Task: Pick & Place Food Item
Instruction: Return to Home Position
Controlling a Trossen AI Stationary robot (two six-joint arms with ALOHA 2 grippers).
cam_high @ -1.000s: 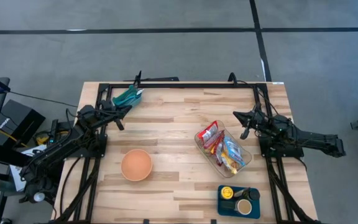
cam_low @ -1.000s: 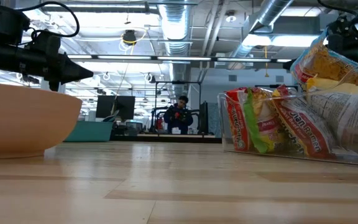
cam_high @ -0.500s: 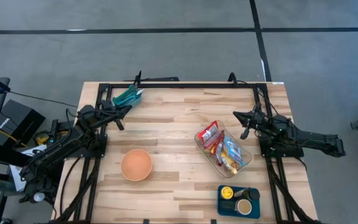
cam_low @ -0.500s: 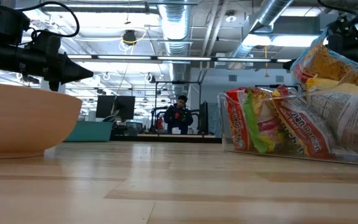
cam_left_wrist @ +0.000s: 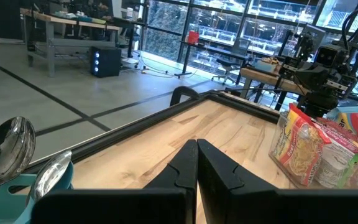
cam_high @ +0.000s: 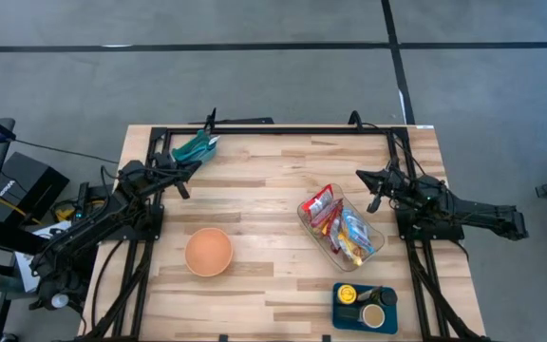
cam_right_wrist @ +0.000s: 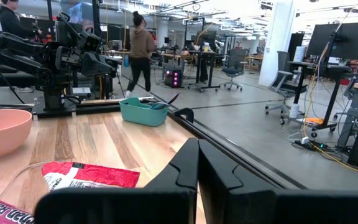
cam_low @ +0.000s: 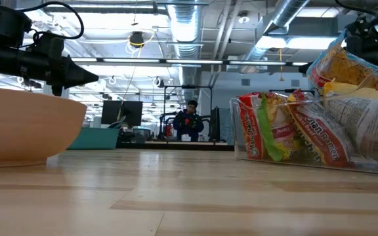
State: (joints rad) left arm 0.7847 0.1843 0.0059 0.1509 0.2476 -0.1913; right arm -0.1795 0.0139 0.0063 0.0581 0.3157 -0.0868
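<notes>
Several food packets (cam_high: pixel 342 228) lie in a clear container (cam_high: pixel 304 211) right of the table's middle; they also show in the low view (cam_low: pixel 307 131) and the left wrist view (cam_left_wrist: pixel 309 152). A pinkish-orange bowl (cam_high: pixel 208 252) stands on its base at the left near side, also seen in the low view (cam_low: pixel 18 128). My left gripper (cam_high: pixel 196 165) hovers level at the far left, shut and empty, fingers together (cam_left_wrist: pixel 197 152). My right gripper (cam_high: pixel 362 176) hovers level at the table's right edge, just beyond the container, shut and empty (cam_right_wrist: pixel 198 152).
A teal bin with spoons (cam_high: pixel 196 147) sits at the far left corner, close to my left gripper. A blue tray (cam_high: pixel 365 305) with a yellow thing and a cup stands at the near right. A black frame (cam_high: pixel 273 130) runs along the table's far edge. People stand in the room behind.
</notes>
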